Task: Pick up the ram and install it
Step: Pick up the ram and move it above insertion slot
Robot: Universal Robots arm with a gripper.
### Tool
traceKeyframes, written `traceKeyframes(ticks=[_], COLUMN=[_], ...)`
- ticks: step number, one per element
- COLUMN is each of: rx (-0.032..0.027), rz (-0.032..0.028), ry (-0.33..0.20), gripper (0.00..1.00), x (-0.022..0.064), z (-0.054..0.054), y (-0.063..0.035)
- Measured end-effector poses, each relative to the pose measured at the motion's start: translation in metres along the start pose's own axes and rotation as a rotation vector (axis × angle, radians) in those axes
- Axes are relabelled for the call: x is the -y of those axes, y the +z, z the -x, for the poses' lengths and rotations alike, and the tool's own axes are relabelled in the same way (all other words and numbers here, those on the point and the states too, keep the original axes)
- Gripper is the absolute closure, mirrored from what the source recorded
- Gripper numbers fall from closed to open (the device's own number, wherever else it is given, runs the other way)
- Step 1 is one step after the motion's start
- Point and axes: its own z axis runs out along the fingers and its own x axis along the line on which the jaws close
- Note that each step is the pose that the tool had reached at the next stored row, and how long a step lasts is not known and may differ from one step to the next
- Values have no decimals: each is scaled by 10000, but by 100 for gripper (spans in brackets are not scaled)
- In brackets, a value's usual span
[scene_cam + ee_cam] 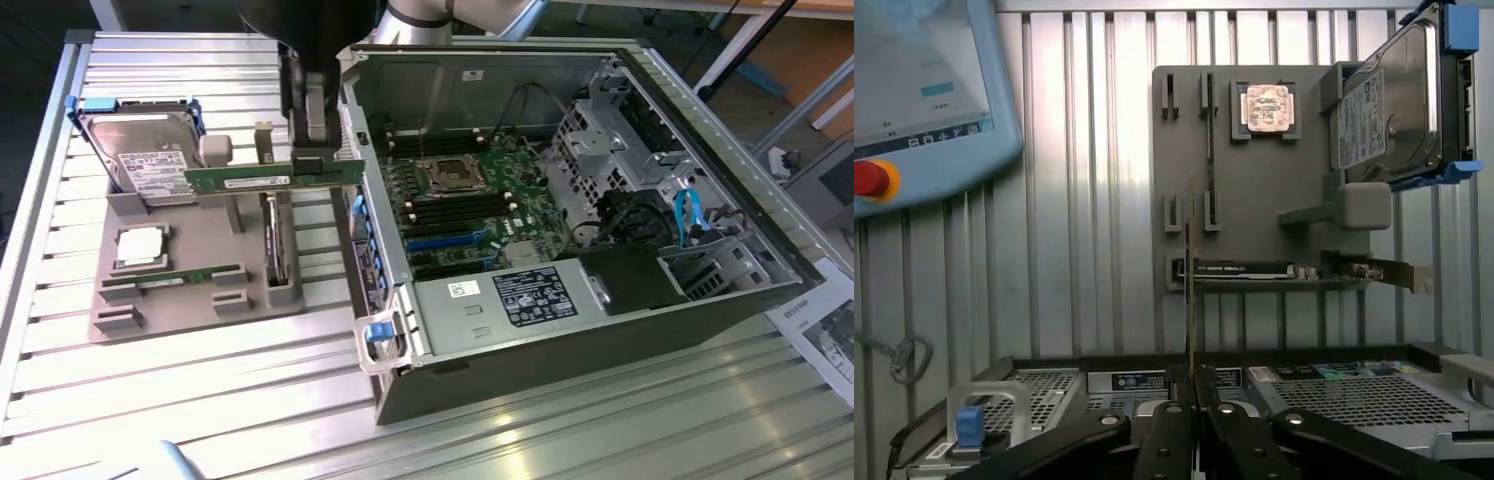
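Note:
My gripper (311, 158) is shut on one end of the ram (254, 180), a long green stick held level in the air above the grey fixture plate (200, 310). It hangs just outside the open computer case (400, 250), on the exterior view's left of its wall. In the wrist view the ram (1191, 290) shows edge-on as a thin line rising from between my fingers (1172, 440). A second ram stick (174, 277) lies in its holder on the plate. The motherboard (514, 165) with its dark memory slots (461, 212) lies inside the case.
The plate also carries a hard drive (140, 150), a square silver CPU (140, 246) and a dark expansion card (271, 250) on edge. A teach pendant (914, 90) lies on the slatted table (160, 400). Drive cages and blue cables (687, 215) fill the case's far end.

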Motion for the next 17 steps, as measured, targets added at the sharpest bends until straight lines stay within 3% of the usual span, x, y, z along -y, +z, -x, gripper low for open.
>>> traceKeyframes(ticks=[17], rx=[0], rz=[10], ry=[0], gripper=[88], x=[504], z=[12], y=[-24])
